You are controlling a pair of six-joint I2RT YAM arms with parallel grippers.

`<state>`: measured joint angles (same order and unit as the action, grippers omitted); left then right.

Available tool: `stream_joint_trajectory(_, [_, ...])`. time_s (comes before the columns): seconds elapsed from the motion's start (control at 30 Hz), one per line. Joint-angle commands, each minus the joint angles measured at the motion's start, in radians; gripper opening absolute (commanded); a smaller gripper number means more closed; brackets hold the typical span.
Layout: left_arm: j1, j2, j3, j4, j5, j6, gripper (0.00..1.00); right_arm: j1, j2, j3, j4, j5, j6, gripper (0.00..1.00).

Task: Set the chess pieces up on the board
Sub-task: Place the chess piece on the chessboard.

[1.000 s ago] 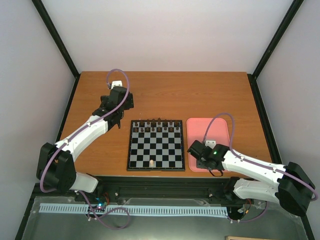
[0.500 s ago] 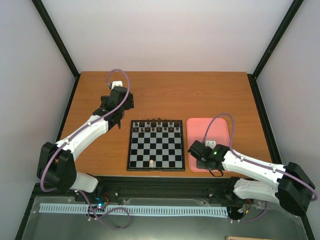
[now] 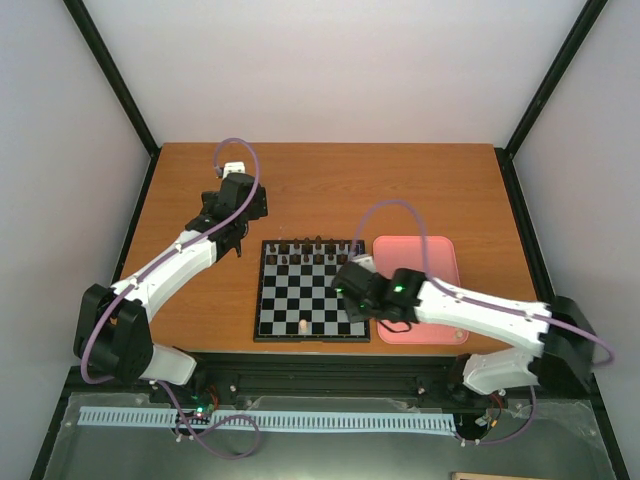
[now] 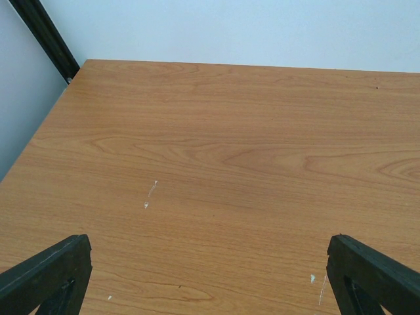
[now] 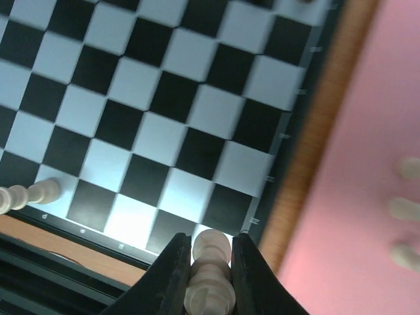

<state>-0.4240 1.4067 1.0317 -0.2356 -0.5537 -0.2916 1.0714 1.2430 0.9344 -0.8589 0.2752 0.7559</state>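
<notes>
The right gripper point(image 5: 209, 243) is pinched shut on a cream chess piece point(image 5: 210, 289), just over the near right corner of the board point(image 5: 151, 131). Best to lower it straight and upright onto the middle of one square, then let go slowly. The left gripper point(image 4: 210, 282) is wide open and empty.

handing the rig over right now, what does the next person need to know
Left gripper: open, over the table by the board's far left corner.
Right gripper: shut on a cream piece, above the board's near right corner.
Done: one placed piece on the near row; dark pieces on the far rows.
Left: set the held one down, then move the spare cream pieces from the pink tray.
</notes>
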Motion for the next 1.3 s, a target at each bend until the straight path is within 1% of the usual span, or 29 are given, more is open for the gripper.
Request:
stream_joint_trajectory(0.0, [-0.007, 0.001, 0.044, 0.001, -0.009, 0.007, 1.00, 0.071, 0.187, 0.076, 0.109, -0.062, -0.103, 0.03])
stream_joint_trajectory(0.13, [-0.007, -0.004, 0.042, -0.001, -0.015, 0.008, 1.00, 0.122, 0.299, 0.152, 0.149, -0.112, -0.144, 0.03])
stream_joint_trajectory(0.4, [-0.007, 0.006, 0.045, 0.002, -0.007, 0.008, 1.00, 0.153, 0.370, 0.199, 0.176, -0.153, -0.180, 0.03])
stream_joint_trajectory(0.6, [-0.007, 0.002, 0.042, 0.002, -0.007, 0.006, 1.00, 0.174, 0.434, 0.235, 0.154, -0.155, -0.188, 0.03])
stream_joint_trajectory(0.93, [-0.007, 0.006, 0.041, 0.005, -0.002, 0.005, 1.00, 0.185, 0.437, 0.218, 0.155, -0.133, -0.165, 0.03])
stream_joint_trajectory(1.27, [-0.007, 0.011, 0.042, 0.009, -0.004, 0.005, 1.00, 0.196, 0.431, 0.191, 0.158, -0.051, -0.132, 0.03])
